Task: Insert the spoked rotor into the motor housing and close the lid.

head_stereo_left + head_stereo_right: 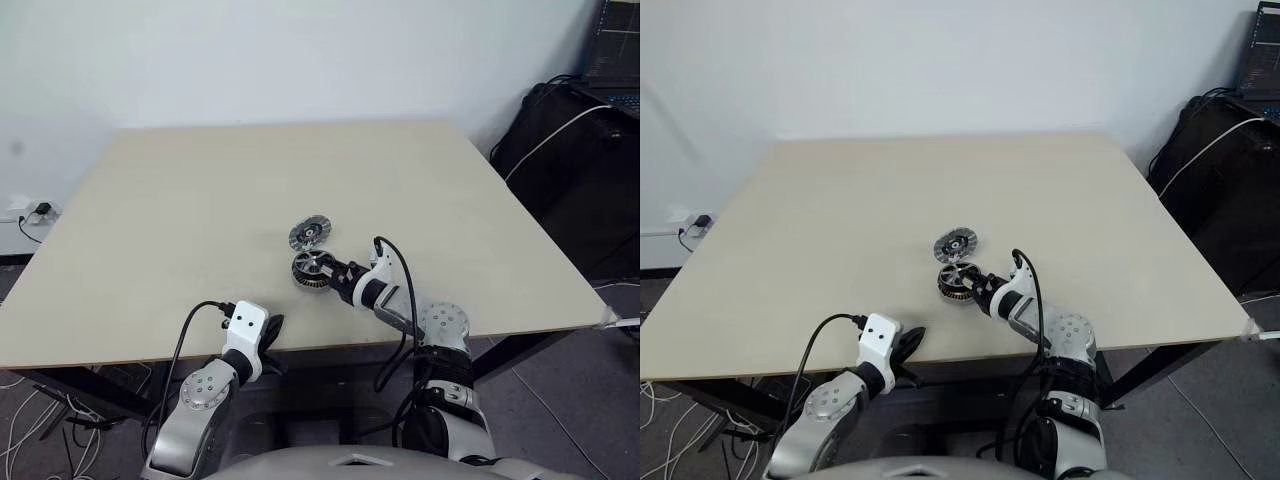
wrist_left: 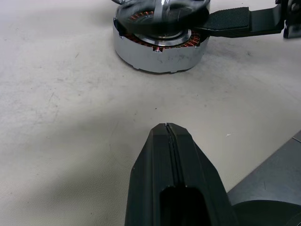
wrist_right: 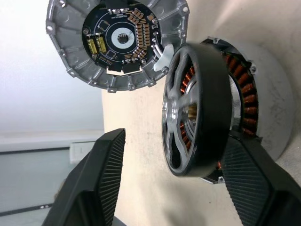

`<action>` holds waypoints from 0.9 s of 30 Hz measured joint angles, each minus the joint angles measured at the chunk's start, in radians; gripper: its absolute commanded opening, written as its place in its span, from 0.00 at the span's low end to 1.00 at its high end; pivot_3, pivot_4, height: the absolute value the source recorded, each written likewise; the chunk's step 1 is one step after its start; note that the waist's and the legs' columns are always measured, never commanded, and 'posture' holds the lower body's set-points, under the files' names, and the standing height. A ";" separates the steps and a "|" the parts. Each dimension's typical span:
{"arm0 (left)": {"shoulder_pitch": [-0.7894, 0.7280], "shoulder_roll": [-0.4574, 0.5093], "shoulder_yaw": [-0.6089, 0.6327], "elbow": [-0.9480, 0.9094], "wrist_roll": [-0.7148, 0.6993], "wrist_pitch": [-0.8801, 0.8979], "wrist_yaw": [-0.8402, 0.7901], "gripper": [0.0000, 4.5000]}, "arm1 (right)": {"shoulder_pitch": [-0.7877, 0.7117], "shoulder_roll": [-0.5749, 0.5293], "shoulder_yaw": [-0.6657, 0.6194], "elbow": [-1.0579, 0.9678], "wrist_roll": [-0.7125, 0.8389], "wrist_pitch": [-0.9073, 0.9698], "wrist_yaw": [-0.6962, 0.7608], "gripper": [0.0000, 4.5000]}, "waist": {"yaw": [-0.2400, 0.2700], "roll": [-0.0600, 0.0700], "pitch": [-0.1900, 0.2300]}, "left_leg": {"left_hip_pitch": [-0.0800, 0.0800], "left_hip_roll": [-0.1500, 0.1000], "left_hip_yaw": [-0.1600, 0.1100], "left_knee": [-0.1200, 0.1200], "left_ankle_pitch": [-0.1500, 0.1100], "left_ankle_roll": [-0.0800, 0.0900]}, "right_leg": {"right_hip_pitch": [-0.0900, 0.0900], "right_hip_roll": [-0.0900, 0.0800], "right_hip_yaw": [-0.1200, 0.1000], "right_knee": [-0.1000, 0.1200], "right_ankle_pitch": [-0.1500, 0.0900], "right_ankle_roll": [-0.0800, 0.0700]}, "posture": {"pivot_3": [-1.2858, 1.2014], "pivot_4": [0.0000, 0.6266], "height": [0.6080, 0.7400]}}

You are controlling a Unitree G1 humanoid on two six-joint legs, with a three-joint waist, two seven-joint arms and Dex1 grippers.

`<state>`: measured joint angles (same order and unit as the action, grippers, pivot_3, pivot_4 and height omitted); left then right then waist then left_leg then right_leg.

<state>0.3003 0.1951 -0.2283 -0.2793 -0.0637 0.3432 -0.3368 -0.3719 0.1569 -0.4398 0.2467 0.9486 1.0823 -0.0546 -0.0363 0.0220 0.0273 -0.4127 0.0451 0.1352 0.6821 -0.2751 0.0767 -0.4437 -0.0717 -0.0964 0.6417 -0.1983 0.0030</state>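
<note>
Right wrist view: spoked rotor (image 3: 195,110) sits tilted in the motor housing (image 3: 256,101), hiding most windings; lid (image 3: 117,42) shows its circuit-board inside. Head views place lid (image 1: 310,233) at 12 o'clock of the housing. Right gripper (image 3: 169,183) spread, touching nothing certain; left gripper (image 2: 171,155) closed, empty.

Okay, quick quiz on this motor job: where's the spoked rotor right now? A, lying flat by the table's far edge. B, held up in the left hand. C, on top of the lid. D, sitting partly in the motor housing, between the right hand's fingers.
D: the spoked rotor sits tilted in the motor housing, with the right hand open around it.
</note>
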 measured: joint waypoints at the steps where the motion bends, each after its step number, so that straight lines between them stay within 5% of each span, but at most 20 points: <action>1: 0.000 0.000 0.000 0.000 0.000 0.000 0.000 0.00 | 0.002 0.000 0.001 -0.004 0.000 -0.006 -0.005 0.68 | 0.000 0.000 0.000 | 0.000 0.000 0.000 0.000 0.000 0.000 | 0.000 0.000 0.000 0.000 0.000 0.000 | 0.52 0.00 1.00; 18: -0.004 0.000 0.000 0.000 -0.002 0.000 -0.007 0.00 | 0.045 -0.130 0.178 -0.227 -0.240 -0.151 -0.020 0.68 | 0.000 0.000 0.001 | -0.001 0.000 0.000 -0.001 0.000 0.000 | -0.001 0.001 0.000 -0.001 0.000 0.000 | 0.52 0.00 1.00; 21: -0.007 0.000 0.000 0.000 -0.005 0.000 -0.008 0.00 | 0.059 -0.170 0.276 -0.254 -0.327 -0.197 0.019 0.56 | 0.000 0.000 0.001 | -0.001 0.000 0.000 -0.001 0.000 0.000 | -0.001 0.001 0.000 -0.001 0.000 0.000 | 0.52 0.00 1.00; 27: -0.014 0.000 0.000 0.000 -0.006 0.000 -0.012 0.00 | 0.055 -0.272 0.619 -0.262 -0.576 -0.304 0.141 0.11 | -0.001 -0.001 0.001 | 0.000 0.000 0.001 0.000 0.000 0.000 | -0.001 0.001 -0.001 -0.001 0.000 0.000 | 0.52 0.00 1.00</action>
<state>0.2863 0.1953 -0.2288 -0.2792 -0.0695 0.3429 -0.3484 -0.3171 -0.1146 0.1791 -0.0155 0.3730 0.7782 0.0867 -0.0368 0.0208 0.0287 -0.4131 0.0451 0.1358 0.6816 -0.2752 0.0769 -0.4444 -0.0710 -0.0971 0.6409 -0.1986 0.0028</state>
